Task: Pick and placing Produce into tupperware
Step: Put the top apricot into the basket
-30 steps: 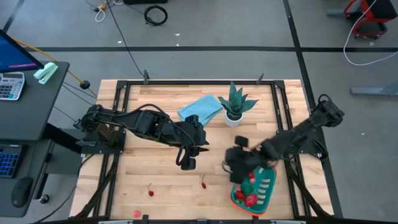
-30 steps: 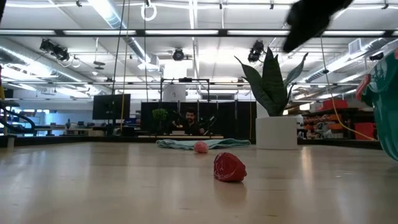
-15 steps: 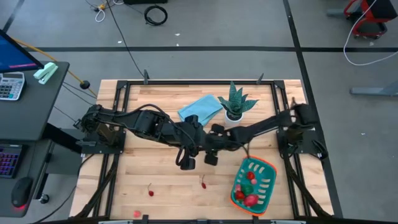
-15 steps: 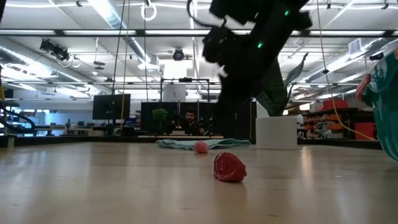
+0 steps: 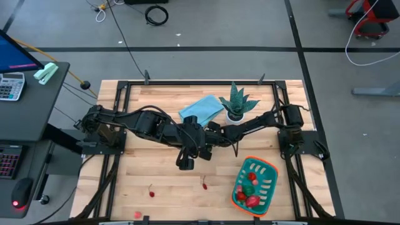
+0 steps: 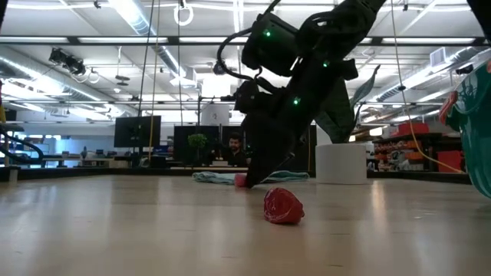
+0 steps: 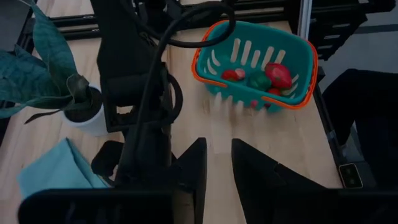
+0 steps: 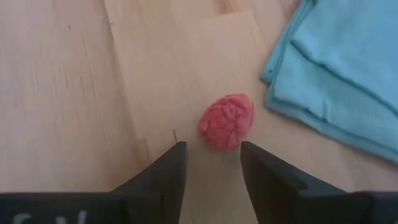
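From above, the left end effector [image 5: 186, 164] hangs over the middle of the desk [image 5: 156, 181], and the right end effector [image 5: 203, 152] sits just beside it, its arm stretched in from the right edge. The tupperware [image 5: 255, 185] stands at the near right of the desk with red and green produce inside. 2 small red pieces [image 5: 204, 184] [image 5: 151, 193] lie on the near left boards, well apart from the container. A light blue cloth [image 5: 202, 110] lies at the far middle, with a potted plant [image 5: 236, 105] just right of it.

At desk height, a crumpled red piece [image 6: 283, 206] lies in the foreground. A pink piece [image 6: 245, 181] sits farther back by the cloth, with the right arm's dark tip coming down just beside it. The plant's white pot [image 6: 342, 164] stands on the right.

The left wrist camera shows the left end effector's fingers [image 7: 196, 165] parted with nothing between them, above bare wood. Beyond them the tupperware [image 7: 301, 70] holds red, pink and green pieces.

The right wrist camera shows the right end effector [image 8: 212, 160] open, its 2 fingers on either side of a gap just short of a pink raspberry-like piece [image 8: 226, 121], not touching it. That piece lies on the wood just beside the edge of the cloth [image 8: 339, 74]
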